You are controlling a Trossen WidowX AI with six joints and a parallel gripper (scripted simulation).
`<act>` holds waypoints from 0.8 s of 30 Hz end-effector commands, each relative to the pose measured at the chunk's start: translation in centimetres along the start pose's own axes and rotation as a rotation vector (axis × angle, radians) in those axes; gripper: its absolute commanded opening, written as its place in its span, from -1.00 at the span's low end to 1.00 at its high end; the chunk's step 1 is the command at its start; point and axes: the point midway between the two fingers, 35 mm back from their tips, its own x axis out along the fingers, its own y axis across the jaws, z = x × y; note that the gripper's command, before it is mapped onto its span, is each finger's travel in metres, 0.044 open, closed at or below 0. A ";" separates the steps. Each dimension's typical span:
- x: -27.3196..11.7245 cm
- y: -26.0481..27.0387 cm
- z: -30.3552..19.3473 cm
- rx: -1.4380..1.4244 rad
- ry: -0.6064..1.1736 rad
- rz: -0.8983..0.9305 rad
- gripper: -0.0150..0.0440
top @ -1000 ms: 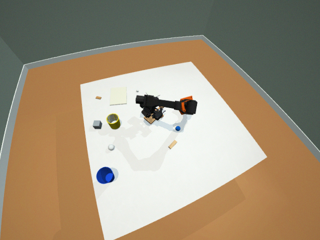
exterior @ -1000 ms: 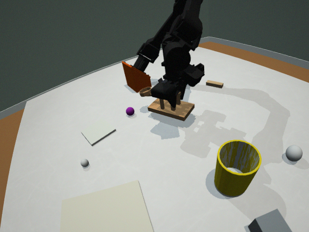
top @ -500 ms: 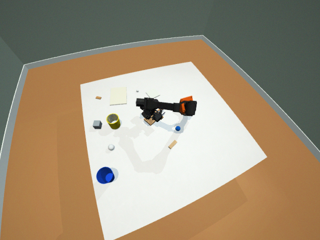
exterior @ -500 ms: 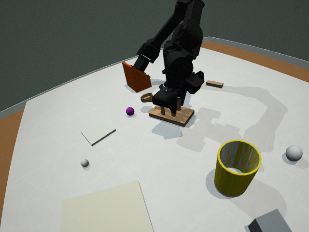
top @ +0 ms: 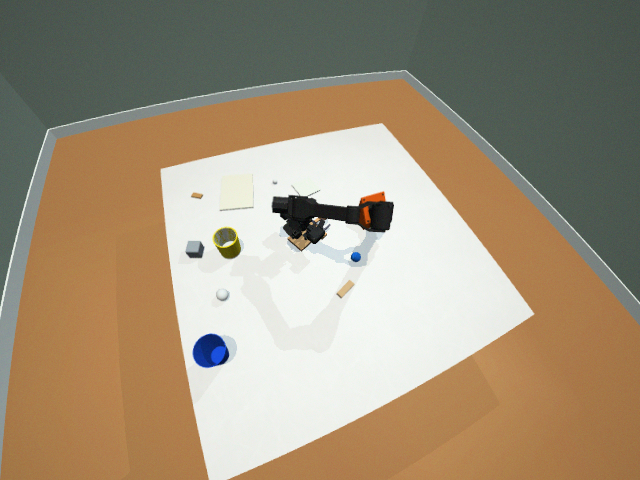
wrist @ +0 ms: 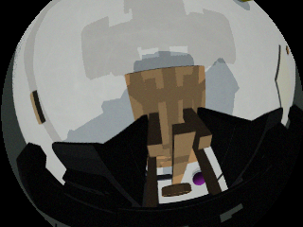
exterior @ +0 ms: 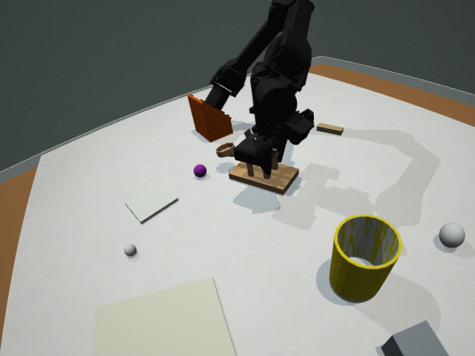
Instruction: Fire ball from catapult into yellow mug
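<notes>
A wooden catapult [top: 301, 244] [exterior: 287, 179] [wrist: 166, 82] stands on the white table top, or very near it. My gripper [top: 305, 233] [exterior: 274, 165] [wrist: 173, 115] is shut on the catapult, with its fingers against the outer sides of the uprights. The throwing arm's round cup [exterior: 225, 149] looks empty and points away from the mug. The yellow mug [top: 229, 250] [exterior: 358, 281] stands upright and shows no ball inside. A blue ball [top: 355, 256] lies beyond the catapult, and a purple ball [exterior: 200, 170] [wrist: 199, 178] lies near the cup's side. My gripper hides part of the catapult.
A grey cube [top: 194, 249] is beside the mug. A pale ball [top: 222, 293] and a blue bin [top: 201, 351] are along the same side. A wooden block [top: 345, 288] [exterior: 329, 129], a small grey ball [exterior: 130, 249] and a cream panel [top: 236, 192] lie on the table.
</notes>
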 end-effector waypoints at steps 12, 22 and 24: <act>-8.9 -0.2 0.0 0.001 0.003 -0.004 1.00; -8.9 -0.2 0.0 0.006 -0.004 -0.006 1.00; -9.6 0.0 -0.2 0.006 -0.003 -0.004 1.00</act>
